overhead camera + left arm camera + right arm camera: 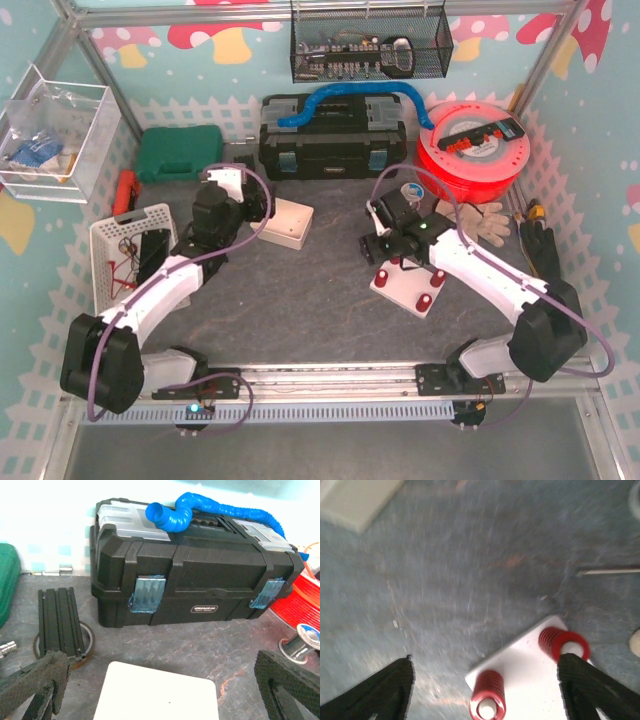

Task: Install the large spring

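Note:
A white base plate lies on the grey table right of centre, with four red springs on its white posts. In the right wrist view two of these springs stand on the plate. My right gripper is open and empty, hovering just above the plate's far end. My left gripper is open and empty over a white box, left of centre in the top view. I see no loose spring.
The white box sits beside the left gripper. A black toolbox with a blue hose stands at the back, next to a green case and a red spool. A white basket is at left, gloves at right.

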`<state>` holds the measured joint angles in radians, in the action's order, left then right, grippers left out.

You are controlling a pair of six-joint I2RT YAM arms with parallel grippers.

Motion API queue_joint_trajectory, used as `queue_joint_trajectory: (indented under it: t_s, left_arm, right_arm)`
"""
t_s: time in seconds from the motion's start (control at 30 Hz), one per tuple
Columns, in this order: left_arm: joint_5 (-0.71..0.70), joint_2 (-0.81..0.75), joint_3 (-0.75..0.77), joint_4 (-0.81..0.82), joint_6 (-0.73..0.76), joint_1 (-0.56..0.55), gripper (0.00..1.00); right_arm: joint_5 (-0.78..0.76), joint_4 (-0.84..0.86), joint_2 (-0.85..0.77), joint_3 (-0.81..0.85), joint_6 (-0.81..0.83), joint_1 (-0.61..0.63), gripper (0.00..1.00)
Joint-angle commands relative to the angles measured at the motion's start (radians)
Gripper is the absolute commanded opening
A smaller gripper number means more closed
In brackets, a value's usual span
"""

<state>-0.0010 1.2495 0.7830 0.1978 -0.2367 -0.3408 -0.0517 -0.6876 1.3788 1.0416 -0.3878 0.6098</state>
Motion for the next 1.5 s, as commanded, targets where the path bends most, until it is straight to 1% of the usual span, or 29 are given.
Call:
queue_joint_trajectory:
  t_s: [0.0,0.03,0.07,0.13,0.2,0.27,0.33,0.37,0.53,0.63,0.73,0.87,0.93,1.0,1.03,1.07,1.1,1.17,1.2,1.3,1.47]
  left_arm:
    - [-0.052,-0.027,-0.028,0.092,0.001,0.011,0.99]
    - [-0.063,-0.024,-0.030,0.098,0.017,0.011,0.99]
    - [-0.078,-0.018,-0.030,0.103,0.032,0.013,0.99]
    - [-0.103,-0.003,-0.038,0.124,0.062,0.017,0.99]
    - [-0.128,0.007,-0.069,0.175,0.108,0.024,0.99]
    - [-0.210,0.014,-0.114,0.255,0.112,0.033,0.99]
    - [-0.244,0.026,-0.148,0.316,0.112,0.061,0.99]
    - [-0.247,0.034,-0.158,0.337,0.118,0.075,0.99]
    - [-0.227,0.081,-0.222,0.424,0.177,0.144,0.99]
    - [-0.254,0.118,-0.265,0.468,0.167,0.185,0.99]
    - [-0.229,0.153,-0.288,0.499,0.166,0.221,0.99]
    - [-0.203,0.189,-0.337,0.585,0.169,0.254,0.99]
    - [-0.194,0.211,-0.350,0.622,0.168,0.263,0.99]
    - [-0.178,0.239,-0.358,0.667,0.171,0.267,0.99]
    - [-0.161,0.248,-0.342,0.650,0.165,0.269,0.99]
    - [-0.148,0.264,-0.338,0.668,0.163,0.270,0.99]
    - [-0.097,0.278,-0.341,0.695,0.173,0.271,0.99]
    - [-0.078,0.302,-0.322,0.688,0.179,0.270,0.99]
    - [-0.080,0.306,-0.307,0.660,0.177,0.271,0.99]
    - [-0.078,0.301,-0.316,0.673,0.178,0.270,0.99]
    - [-0.074,0.264,-0.405,0.802,0.177,0.272,0.99]
  right_arm:
    - [-0.158,0.019,-0.038,0.118,0.011,-0.018,0.88]
    - [-0.206,0.031,-0.039,0.136,0.018,-0.030,0.95]
    - [-0.258,0.057,-0.042,0.142,0.020,-0.043,0.98]
    - [-0.397,0.138,-0.052,0.118,-0.025,-0.078,0.99]
    - [-0.501,0.264,-0.069,0.055,-0.055,-0.129,0.99]
    - [-0.563,0.436,-0.093,-0.031,-0.009,-0.168,0.99]
    - [-0.618,0.617,-0.104,-0.111,0.054,-0.203,0.99]
    - [-0.627,0.679,-0.102,-0.144,0.086,-0.224,0.99]
    - [-0.572,0.822,-0.021,-0.225,0.157,-0.340,0.99]
    - [-0.494,0.954,-0.012,-0.310,0.176,-0.414,0.99]
    - [-0.424,1.098,-0.013,-0.403,0.254,-0.465,0.99]
    - [-0.354,1.221,0.000,-0.491,0.349,-0.503,0.99]
    - [-0.301,1.280,0.014,-0.527,0.353,-0.528,0.99]
    - [-0.217,1.356,0.036,-0.554,0.363,-0.551,0.99]
    - [-0.191,1.389,0.050,-0.560,0.373,-0.556,0.99]
    - [-0.182,1.424,0.066,-0.566,0.376,-0.557,0.99]
    - [-0.170,1.455,0.084,-0.571,0.376,-0.560,0.99]
    - [-0.142,1.520,0.116,-0.579,0.379,-0.566,0.99]
    - [-0.136,1.552,0.130,-0.582,0.374,-0.570,0.99]
    - [-0.109,1.606,0.160,-0.603,0.374,-0.577,0.99]
    - [-0.034,1.683,0.129,-0.665,0.387,-0.593,0.99]
